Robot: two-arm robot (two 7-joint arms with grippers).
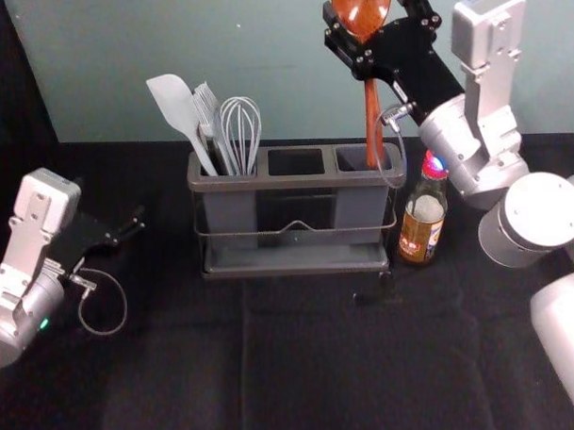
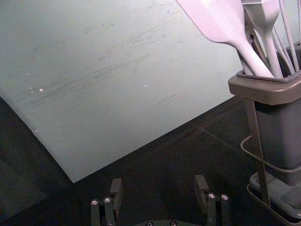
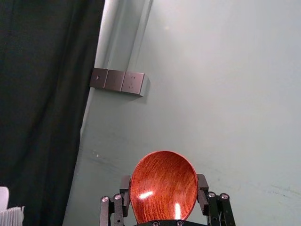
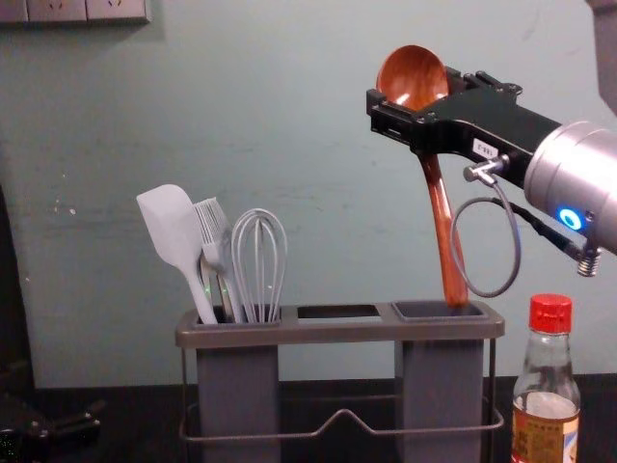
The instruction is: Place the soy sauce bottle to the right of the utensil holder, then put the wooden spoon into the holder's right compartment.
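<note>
The head view's top crops the spoon (image 1: 360, 10); the chest view's bottom, the bottle (image 4: 548, 386).

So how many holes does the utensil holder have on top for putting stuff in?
3, in a row: the left opening with the spatula and whisk, the empty middle opening, and the right opening, at the handle tip of the wooden spoon.

head view looks down, chest across holder (image 4: 337, 333).
</note>
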